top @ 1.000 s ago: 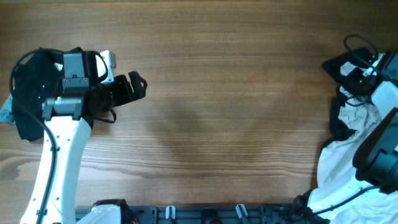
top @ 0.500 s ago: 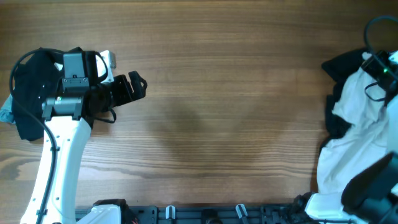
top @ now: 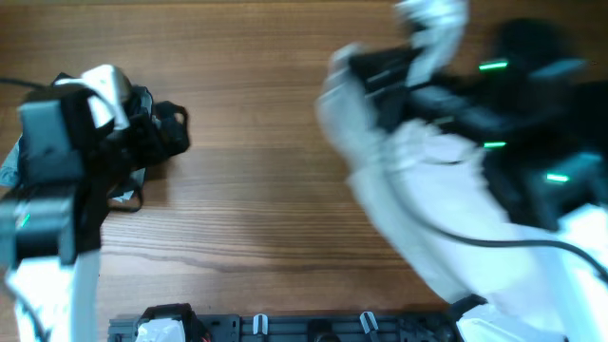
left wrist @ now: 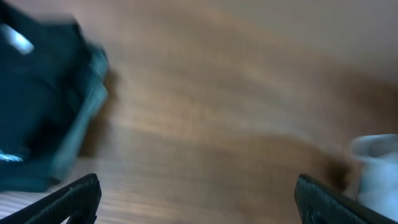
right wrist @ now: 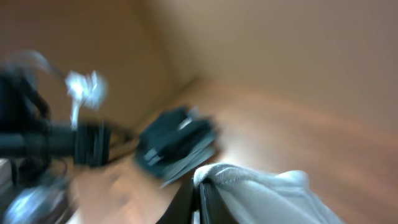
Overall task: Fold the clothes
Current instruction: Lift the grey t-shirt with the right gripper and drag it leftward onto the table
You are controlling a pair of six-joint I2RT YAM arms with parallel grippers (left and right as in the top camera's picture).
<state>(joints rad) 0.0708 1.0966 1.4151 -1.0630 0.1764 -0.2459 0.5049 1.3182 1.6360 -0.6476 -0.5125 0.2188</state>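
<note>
The clothes show as a cream T-shirt (top: 418, 190), blurred by motion, stretched from the table's middle down to the right front edge. My right gripper (top: 366, 71) is over the centre back of the table. In the right wrist view its jaws are shut on a bunched edge of the T-shirt (right wrist: 249, 186). A folded black garment (right wrist: 177, 146) lies on the wood beyond it. My left gripper (top: 176, 128) hovers at the left with its fingers (left wrist: 81, 196) wide apart and nothing between them. The black garment (left wrist: 43, 112) lies to its left and the T-shirt (left wrist: 376, 168) at its far right.
The wooden table (top: 256, 190) is bare between the two arms. A bit of teal cloth (top: 8, 161) peeks out at the left edge. A rack of dark fittings (top: 313, 328) runs along the front edge.
My right arm has swung from the right edge to the table's middle, pulling the cream T-shirt up and leftward with it. The left arm has shifted slightly, still open.
</note>
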